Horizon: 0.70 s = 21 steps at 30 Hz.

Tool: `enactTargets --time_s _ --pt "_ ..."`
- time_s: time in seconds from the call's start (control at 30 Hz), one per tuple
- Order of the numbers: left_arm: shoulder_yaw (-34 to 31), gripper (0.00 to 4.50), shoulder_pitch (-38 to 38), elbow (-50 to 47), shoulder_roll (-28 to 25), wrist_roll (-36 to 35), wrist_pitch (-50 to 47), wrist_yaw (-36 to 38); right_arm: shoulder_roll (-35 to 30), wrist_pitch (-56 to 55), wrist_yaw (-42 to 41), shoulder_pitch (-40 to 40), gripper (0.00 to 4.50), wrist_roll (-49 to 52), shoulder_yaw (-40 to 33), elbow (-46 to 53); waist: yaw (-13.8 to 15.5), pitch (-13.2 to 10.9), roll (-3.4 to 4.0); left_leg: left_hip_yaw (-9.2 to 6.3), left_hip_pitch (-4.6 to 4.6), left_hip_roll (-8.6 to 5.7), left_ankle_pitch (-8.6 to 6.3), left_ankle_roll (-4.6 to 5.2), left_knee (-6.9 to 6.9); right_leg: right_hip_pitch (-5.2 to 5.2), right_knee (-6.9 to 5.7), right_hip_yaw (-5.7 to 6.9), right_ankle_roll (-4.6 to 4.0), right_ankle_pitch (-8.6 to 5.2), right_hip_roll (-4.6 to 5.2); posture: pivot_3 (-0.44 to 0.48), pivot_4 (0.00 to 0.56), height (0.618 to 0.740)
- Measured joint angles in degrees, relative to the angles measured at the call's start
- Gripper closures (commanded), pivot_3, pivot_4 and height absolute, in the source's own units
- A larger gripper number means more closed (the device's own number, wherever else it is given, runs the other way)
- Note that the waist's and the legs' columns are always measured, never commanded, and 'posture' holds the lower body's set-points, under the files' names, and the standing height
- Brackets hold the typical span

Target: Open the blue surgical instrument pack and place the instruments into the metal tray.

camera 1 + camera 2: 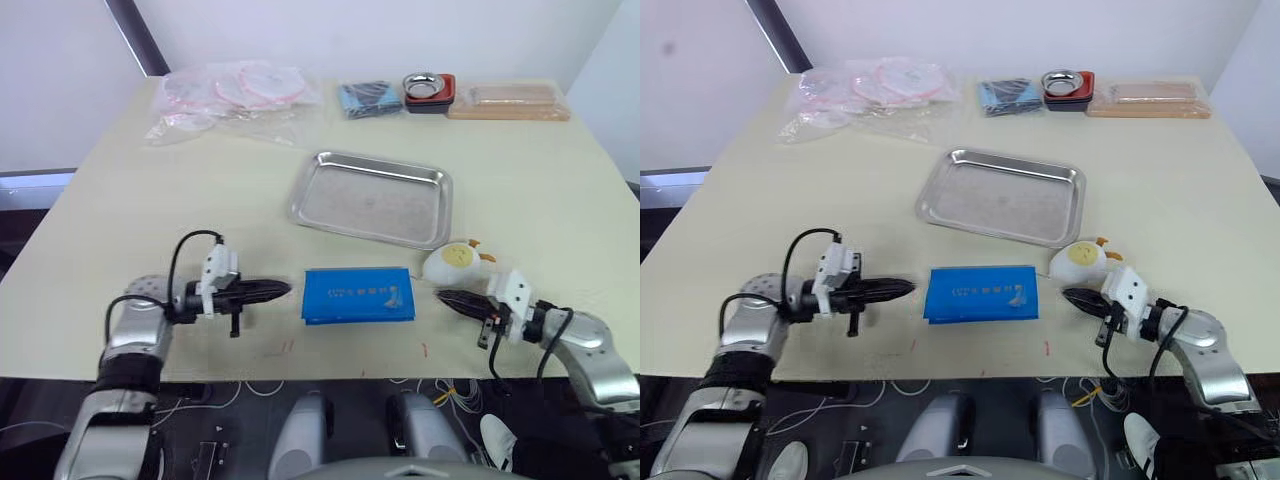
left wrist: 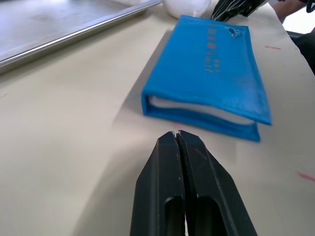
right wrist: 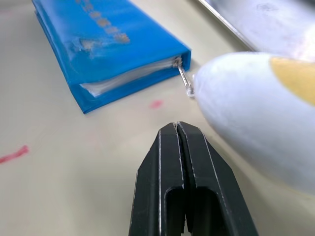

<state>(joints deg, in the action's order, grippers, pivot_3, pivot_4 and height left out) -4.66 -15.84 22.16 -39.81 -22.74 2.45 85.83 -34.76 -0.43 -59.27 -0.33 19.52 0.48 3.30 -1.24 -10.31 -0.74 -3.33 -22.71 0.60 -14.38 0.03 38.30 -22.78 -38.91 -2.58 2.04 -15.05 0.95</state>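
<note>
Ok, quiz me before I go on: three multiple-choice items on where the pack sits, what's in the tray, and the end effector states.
1. The blue surgical instrument pack lies:
A. inside the metal tray
B. on the table between both end effectors
C. by the red holder

2. Instruments in the metal tray:
A. none
B. two
C. four

3. The left end effector and right end effector are:
A. both shut
B. both open
C. gripping the pack

B: it rests nearer than the tray.
A: the tray is bare.
A: fingers pressed together, short of the pack.

A large pale cream table (image 1: 120, 200) stands before plain white walls (image 1: 400, 30). A dark diagonal bar (image 1: 135, 35) crosses the wall at the far left corner.
</note>
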Motion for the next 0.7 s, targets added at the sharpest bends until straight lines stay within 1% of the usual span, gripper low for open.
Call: enactTargets --time_s 0.03,0.07,0.1,0.13,0.17,0.2,0.23,0.27,0.3,0.33,0.37,0.4,0.43,0.47,0.5,0.53,0.6,0.7 --pt "-1.3 4.5 2.1 -3.0 -1.3 -1.2 -1.5 0.1 -0.3 -0.4 -1.5 1.0 3.69 1.1 -0.1 1.1 0.1 0.0 0.0 -0.03 -0.01 0.01 0.0 0.0 0.0 0.0 0.01 0.02 0.0 0.0 0.0 0.0 0.15 0.74" --pt "-1.6 4.5 2.4 -3.4 -1.4 -1.4 -1.7 0.0 -0.3 -0.5 -1.6 1.2 3.69 1.2 -0.1 1.2 0.1 0.0 0.01 -0.02 -0.01 0.02 0.0 0.0 0.0 0.0 0.01 0.01 0.0 -0.01 0.01 0.0 0.15 0.74" --pt "-3.3 4.5 5.0 -7.4 -2.8 -3.3 -3.6 -0.5 -0.5 -1.4 -3.2 2.4 3.0 2.1 -0.5 1.7 0.2 0.0 0.0 -0.02 -0.02 0.03 0.0 0.0 0.01 0.0 0.01 0.01 -0.01 -0.01 0.02 0.0 0.15 0.74" --pt "-4.2 4.5 6.0 -9.0 -3.4 -4.2 -4.7 -0.7 -0.6 -1.8 -3.8 2.9 2.76 2.5 -0.7 2.0 0.2 0.0 0.0 -0.01 -0.01 0.03 0.0 0.0 0.0 0.01 0.03 0.01 -0.01 -0.01 0.05 0.0 0.15 0.74" --pt "-5.6 4.25 7.6 -12.1 -4.4 -5.8 -6.6 -1.2 -0.6 -2.7 -4.8 3.5 2.29 3.1 -1.0 2.4 0.3 0.0 0.0 -0.01 -0.01 0.03 0.0 0.0 0.0 0.01 0.05 0.01 0.0 -0.01 0.06 0.0 0.15 0.74" --pt "-6.1 4.0 8.0 -13.2 -4.8 -6.4 -7.3 -1.3 -0.6 -2.9 -5.2 3.7 1.86 3.3 -1.1 2.5 0.3 0.0 0.01 -0.01 -0.01 0.04 0.0 0.0 0.01 0.01 0.04 0.01 0.0 -0.01 0.07 0.0 0.15 0.74" --pt "-6.7 3.89 8.4 -14.7 -5.2 -7.1 -8.1 -1.5 -0.6 -3.3 -5.6 3.7 1.56 3.5 -1.1 2.6 0.4 0.0 0.01 -0.01 0.01 0.02 0.0 0.0 0.01 0.02 0.04 0.02 0.0 -0.01 0.08 0.0 0.15 0.74" --pt "-8.0 3.53 10.6 -18.3 -6.5 -8.4 -9.4 -1.8 -0.7 -4.6 -6.6 3.8 1.2 3.7 -1.3 2.9 0.4 0.0 0.01 0.01 0.01 0.04 0.0 -0.01 0.02 0.02 0.05 -0.02 0.01 -0.01 0.08 0.0 0.15 0.74" --pt "-9.4 3.0 13.5 -21.8 -8.0 -9.5 -10.8 -2.0 -1.0 -6.3 -8.0 3.7 0.7 3.9 -1.4 2.8 0.3 0.0 0.01 0.07 0.04 0.04 0.0 -0.01 0.01 0.02 0.04 -0.06 0.01 -0.01 0.09 0.0 0.15 0.74" --pt "-10.3 2.61 14.8 -23.6 -8.6 -10.2 -11.8 -2.2 -1.1 -7.4 -8.6 3.6 0.27 3.9 -1.5 2.7 0.2 0.0 0.02 0.08 0.04 0.05 0.0 -0.01 0.0 0.01 0.04 -0.08 0.0 -0.01 0.1 0.0 0.15 0.74" --pt "-11.4 2.19 16.0 -25.7 -9.1 -11.3 -12.9 -2.4 -1.1 -8.6 -9.3 3.1 0.01 3.8 -1.6 2.2 0.2 0.0 0.02 0.08 0.06 0.07 0.0 -0.01 0.0 0.02 0.04 -0.07 0.01 -0.02 0.1 0.0 0.15 0.74" --pt "-12.7 1.62 17.7 -28.3 -10.0 -12.6 -14.6 -2.8 -1.0 -9.8 -9.8 1.8 0.0 3.6 -1.5 1.3 0.2 0.0 0.01 0.09 0.06 0.13 0.0 -0.01 0.01 0.01 0.05 -0.07 0.01 -0.02 0.1 0.0 0.15 0.74" --pt "-13.2 1.25 18.2 -29.6 -10.4 -13.3 -15.3 -3.0 -1.0 -10.4 -10.0 1.0 0.0 3.6 -1.5 0.8 0.2 0.0 0.02 0.09 0.07 0.15 0.0 -0.01 0.01 0.02 0.04 -0.07 0.01 -0.02 0.09 0.0 0.15 0.74" --pt "-13.9 0.44 18.7 -31.9 -11.2 -14.2 -16.7 -3.4 -0.8 -11.6 -10.3 -0.6 0.0 3.4 -1.4 -0.3 0.3 0.0 0.03 0.09 0.11 0.15 0.0 -0.01 0.01 0.02 0.02 -0.05 0.01 -0.03 0.05 0.0 0.15 0.74" --pt "-14.1 0.16 18.7 -32.3 -11.3 -14.6 -16.9 -3.5 -0.8 -11.9 -10.3 -0.9 0.0 3.3 -1.4 -0.4 0.4 0.0 0.04 0.07 0.11 0.15 0.01 -0.01 0.01 0.02 0.02 -0.03 0.01 -0.03 0.02 0.0 0.15 0.74" --pt "-14.8 0.04 19.4 -33.2 -11.5 -14.9 -17.3 -3.6 -0.5 -12.8 -10.4 -1.9 0.0 2.8 -1.1 -1.0 0.5 0.0 0.04 0.07 0.11 0.14 0.01 -0.01 0.01 0.03 0.02 0.01 0.0 -0.03 -0.01 0.0 0.15 0.74" --pt "-15.5 0.04 21.1 -36.8 -13.5 -16.1 -19.5 -3.5 1.7 -17.6 -10.3 -6.8 0.0 -1.4 1.3 -5.3 0.2 -0.1 -0.07 0.16 0.1 0.29 0.0 -0.02 0.01 0.0 0.05 -0.08 -0.03 0.0 -0.03 0.0 0.15 0.74" --pt "-16.7 0.04 21.5 -40.3 -14.8 -17.7 -20.9 -3.6 3.2 -24.2 -10.4 -10.5 0.0 -5.3 4.1 -9.4 0.1 -0.1 0.03 0.39 0.13 0.26 0.0 -0.02 -0.02 -0.01 0.04 -0.1 -0.05 0.0 -0.11 0.0 0.15 0.74"
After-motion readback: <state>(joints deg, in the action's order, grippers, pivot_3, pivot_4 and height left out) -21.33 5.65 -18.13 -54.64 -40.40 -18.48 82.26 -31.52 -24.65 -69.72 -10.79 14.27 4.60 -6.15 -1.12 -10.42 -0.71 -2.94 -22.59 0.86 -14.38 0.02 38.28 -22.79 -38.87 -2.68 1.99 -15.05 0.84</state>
